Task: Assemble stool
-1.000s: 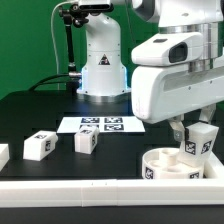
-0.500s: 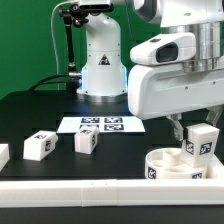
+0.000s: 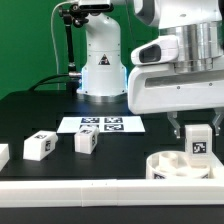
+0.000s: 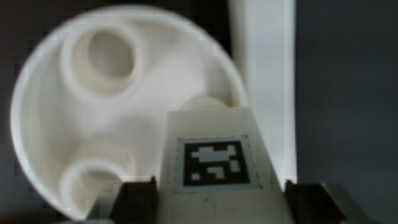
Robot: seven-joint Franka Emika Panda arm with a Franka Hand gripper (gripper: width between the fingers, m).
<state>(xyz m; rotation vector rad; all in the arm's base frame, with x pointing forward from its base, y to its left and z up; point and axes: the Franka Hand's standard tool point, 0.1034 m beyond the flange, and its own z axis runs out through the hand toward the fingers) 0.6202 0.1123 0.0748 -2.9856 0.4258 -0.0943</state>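
In the exterior view, a loose leg (image 3: pixel 3 155) at eight o'clock is cut off by the edge, and the seat (image 3: pixel 165 163) at four o'clock is cropped, its lower part hidden behind the rail (image 3: pixel 80 188). In the wrist view the seat is blurred and the fingers (image 4: pixel 139 205) beside the held leg (image 4: pixel 217 150) are cut off.

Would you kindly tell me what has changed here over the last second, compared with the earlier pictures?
The gripper has turned with the leg it holds. The leg was tilted before and now hangs upright over the seat, with its tag facing the exterior camera. The grip stays shut on it. The seat has turned and shifted slightly; the loose legs and the marker board have not moved.
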